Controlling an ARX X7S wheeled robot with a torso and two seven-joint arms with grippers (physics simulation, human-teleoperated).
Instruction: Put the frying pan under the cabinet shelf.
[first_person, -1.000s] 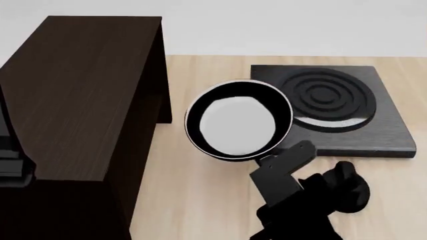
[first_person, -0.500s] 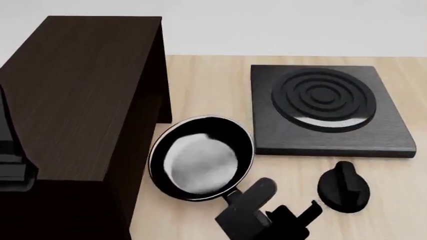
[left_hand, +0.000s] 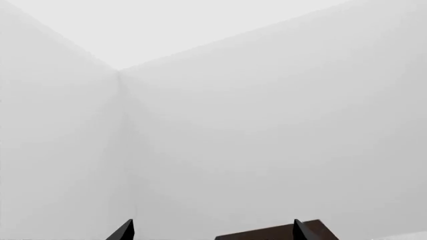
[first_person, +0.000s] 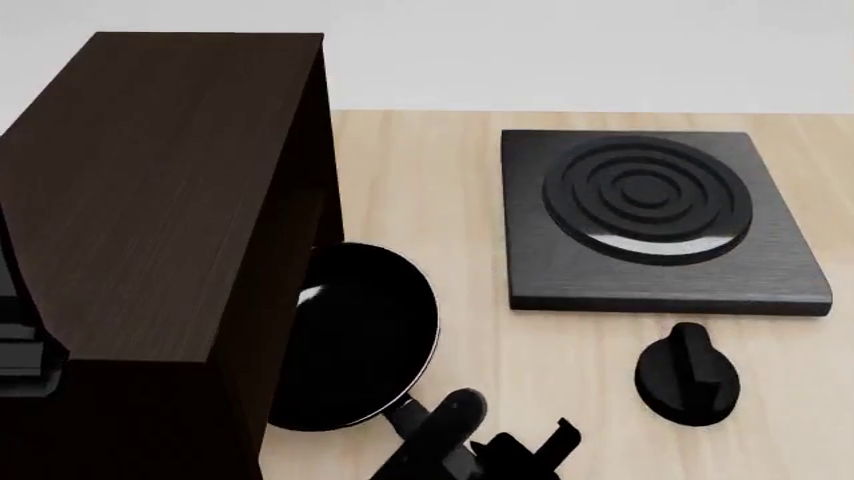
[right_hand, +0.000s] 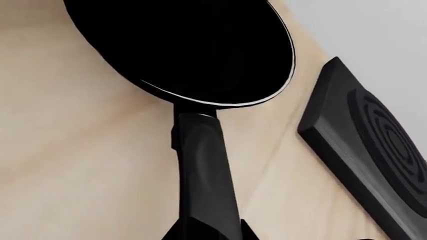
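Black and glossy, the round frying pan (first_person: 358, 335) is sitting partly beneath the dark wood-grain cabinet shelf (first_person: 147, 190), its long handle clamped in the right gripper (first_person: 461, 450) nearest the camera. Beyond, a ringed stove plate (first_person: 654, 215) and knob (first_person: 686, 375) are lying on pale wood, while the left gripper (left_hand: 210, 231) is pointing its fingers, spread apart, at blank wall.

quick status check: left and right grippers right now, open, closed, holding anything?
Left gripper: open, its tips spread, nothing between them.
Right gripper: closed on the long black handle of the round shallow black frying pan.
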